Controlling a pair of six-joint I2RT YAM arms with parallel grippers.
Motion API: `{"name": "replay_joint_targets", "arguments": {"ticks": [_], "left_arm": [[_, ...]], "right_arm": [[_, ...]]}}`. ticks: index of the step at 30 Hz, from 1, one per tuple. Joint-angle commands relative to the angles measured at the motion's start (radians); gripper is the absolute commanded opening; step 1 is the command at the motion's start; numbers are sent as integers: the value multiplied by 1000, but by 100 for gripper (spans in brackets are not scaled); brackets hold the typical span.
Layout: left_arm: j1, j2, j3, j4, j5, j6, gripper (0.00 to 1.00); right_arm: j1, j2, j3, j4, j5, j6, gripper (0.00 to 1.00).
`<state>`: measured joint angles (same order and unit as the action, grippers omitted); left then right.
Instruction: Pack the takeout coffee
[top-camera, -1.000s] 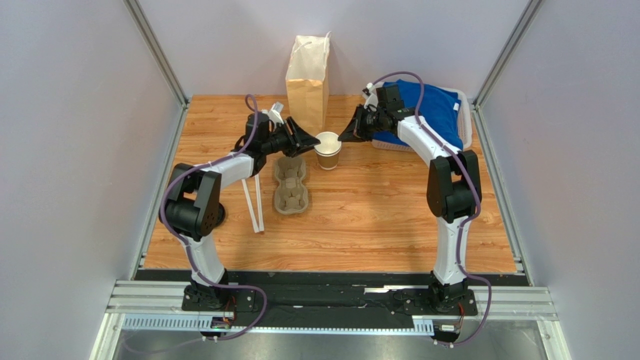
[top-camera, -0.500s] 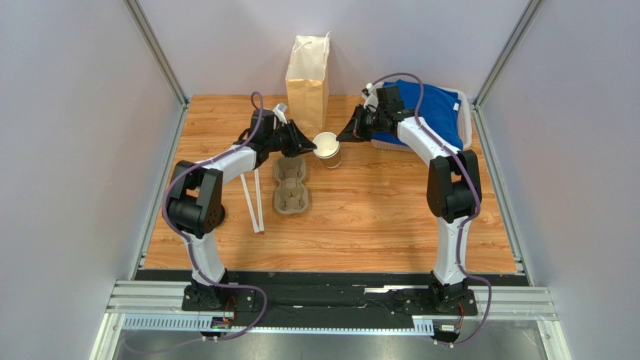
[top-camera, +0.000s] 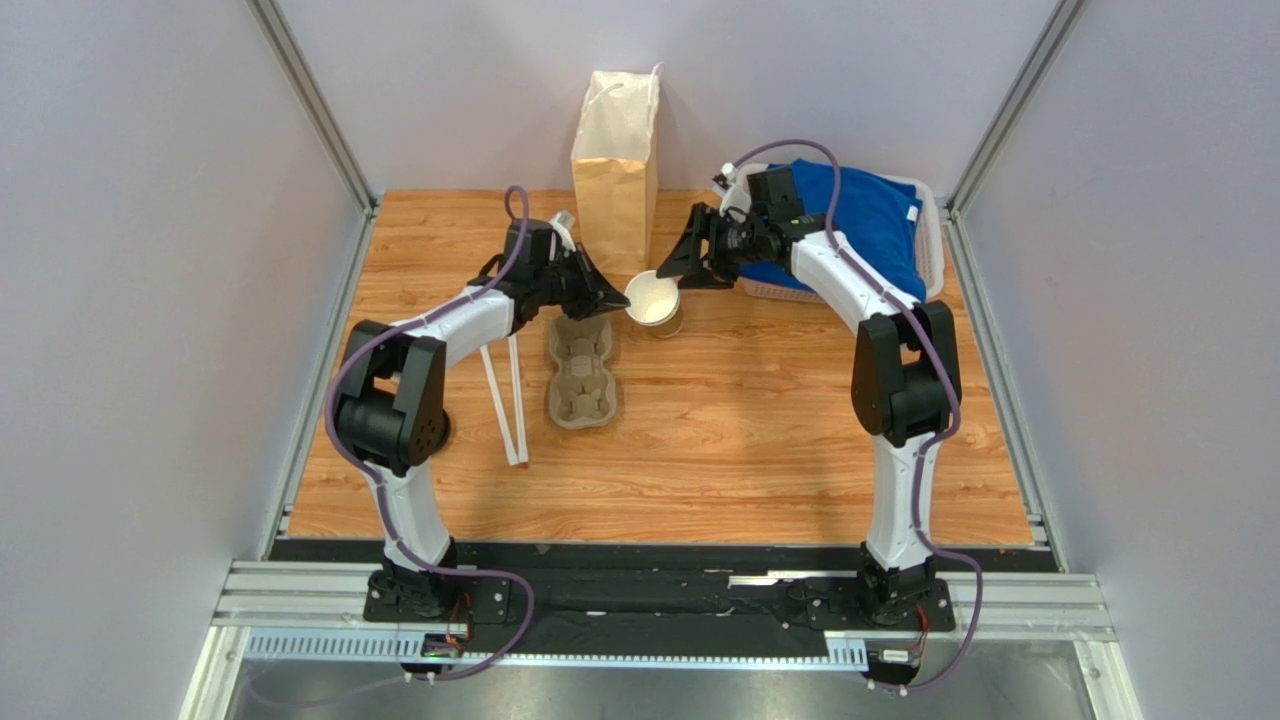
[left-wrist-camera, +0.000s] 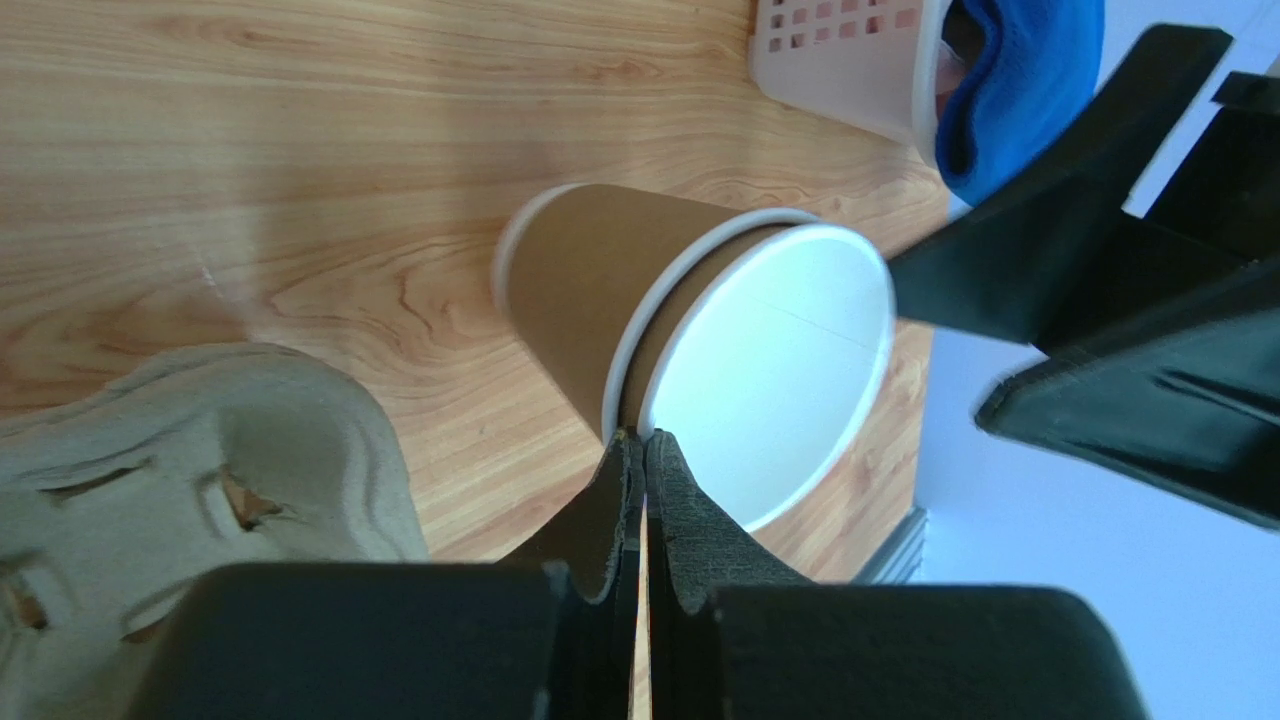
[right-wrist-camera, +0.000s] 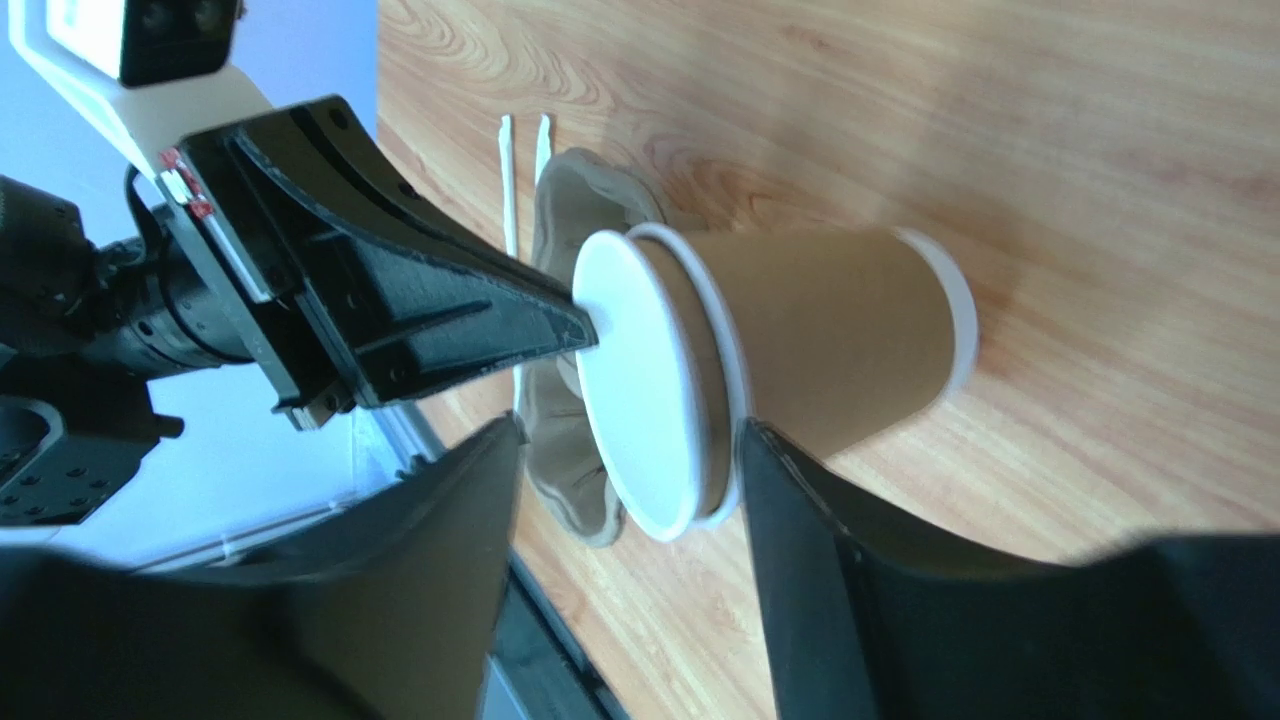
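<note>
The nested paper cups (top-camera: 654, 300), lidless, lean toward the left arm on the table (top-camera: 751, 435), just beside the cardboard carrier (top-camera: 579, 375) and in front of the paper bag (top-camera: 615, 165). The left gripper (left-wrist-camera: 643, 450) pinches the inner cup's white rim. The right gripper (top-camera: 679, 270) stands open, its jaws on either side of the cups.

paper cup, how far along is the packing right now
Nothing looks packed: the cardboard carrier is empty and the paper bag stands at the back. In hand: the left gripper is shut on the rim of the lidless paper cup, the right gripper open around it. Left: lidding it and packing it.
</note>
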<state>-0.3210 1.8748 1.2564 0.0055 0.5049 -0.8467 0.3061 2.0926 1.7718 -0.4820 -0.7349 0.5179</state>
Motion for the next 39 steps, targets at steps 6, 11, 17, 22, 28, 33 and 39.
{"name": "replay_joint_targets", "arguments": {"ticks": [6,11,17,22,28,33,39], "left_arm": [[19,-3,24,91,142,-84,0],[22,0,-1,171,195,-135,0],[46,0,-11,224,260,-172,0],[51,4,-15,264,348,-193,0],[54,1,-54,277,363,-189,0],[56,9,-58,313,403,-221,0],[56,1,-78,370,455,-252,0]], "right_arm": [[13,-178,-23,-12,121,-367,95],[28,-239,-100,-1,164,-515,94],[28,-361,-295,97,129,-757,100],[16,-364,-331,17,8,-1102,99],[19,-414,-412,102,-72,-1337,100],[41,-444,-480,169,-72,-1507,100],[60,-418,-485,210,-81,-1518,100]]}}
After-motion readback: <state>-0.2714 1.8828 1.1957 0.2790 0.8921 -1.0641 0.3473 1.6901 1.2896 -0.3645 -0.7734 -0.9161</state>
